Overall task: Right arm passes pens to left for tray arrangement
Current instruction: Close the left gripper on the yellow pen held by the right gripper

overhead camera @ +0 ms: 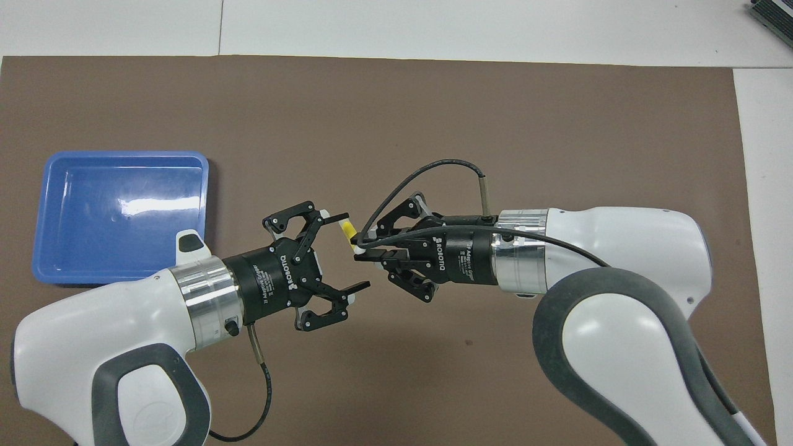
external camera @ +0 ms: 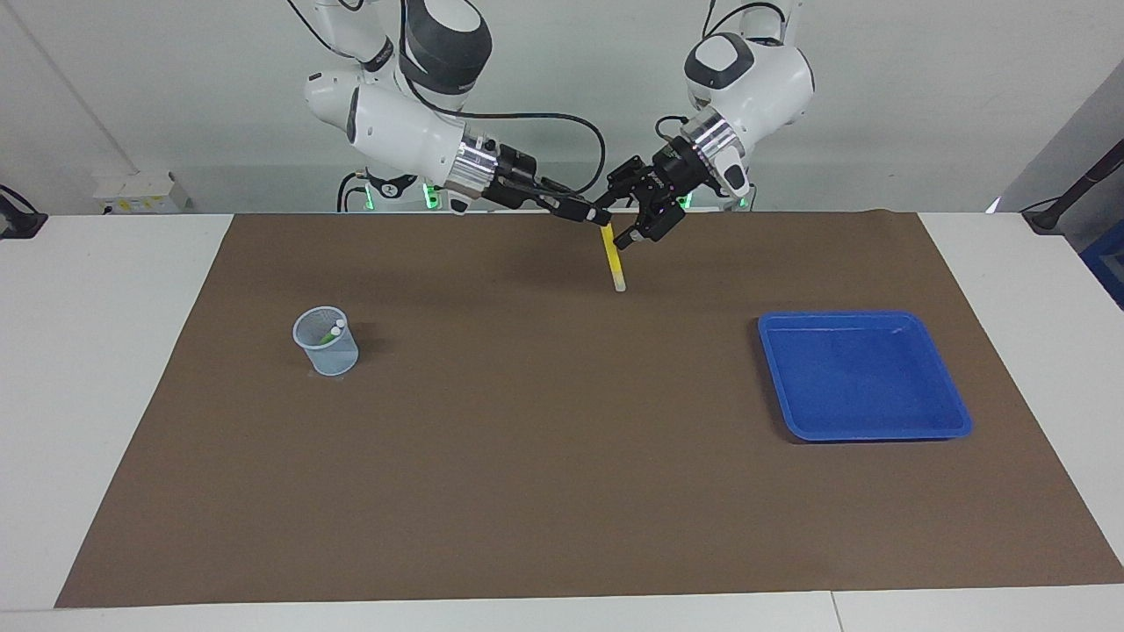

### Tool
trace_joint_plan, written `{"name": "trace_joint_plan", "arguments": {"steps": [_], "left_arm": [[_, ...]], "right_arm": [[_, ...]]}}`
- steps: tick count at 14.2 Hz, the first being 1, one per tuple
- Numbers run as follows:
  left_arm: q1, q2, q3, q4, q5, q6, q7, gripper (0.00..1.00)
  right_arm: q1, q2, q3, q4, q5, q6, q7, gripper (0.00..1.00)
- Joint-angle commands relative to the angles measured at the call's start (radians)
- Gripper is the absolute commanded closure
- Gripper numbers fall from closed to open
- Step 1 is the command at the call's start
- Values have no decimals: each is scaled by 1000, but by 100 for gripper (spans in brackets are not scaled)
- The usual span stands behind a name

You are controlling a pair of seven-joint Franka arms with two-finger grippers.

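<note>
We see the right gripper (external camera: 601, 216) up over the mat (external camera: 562, 491), fingers pinched tight on the top end of the yellow pen (external camera: 613, 257), which hangs down almost upright, pale tip lowest, clear of the mat. The left gripper (external camera: 638, 221) sits just beside it with fingers spread wide; in the overhead view its one finger (overhead camera: 335, 218) nearly meets the pen's end, whether they touch we cannot tell. Two more pens (external camera: 335, 332) stand in the clear plastic cup (external camera: 326, 341) toward the right arm's end of the table, well apart from both grippers. The blue tray (external camera: 864, 376) lies toward the left arm's end, nothing in it. Nothing on the mat stands between the grippers and the tray.
</note>
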Motion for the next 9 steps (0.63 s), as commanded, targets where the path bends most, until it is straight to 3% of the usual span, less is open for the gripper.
{"name": "trace_joint_plan", "arguments": {"steps": [1,7,9], "left_arm": [[-7,37,1,28,-28,16,38,0],[-2,37,1,26,-28,4,41,9],[0,36,2,26,-28,-19,43,20]], "right_arm": [[-10,-4,6,-7,26,6,-5,100],[-10,-4,6,-7,26,5,-6,100],[-10,-4,6,-6,26,5,-6,100]]}}
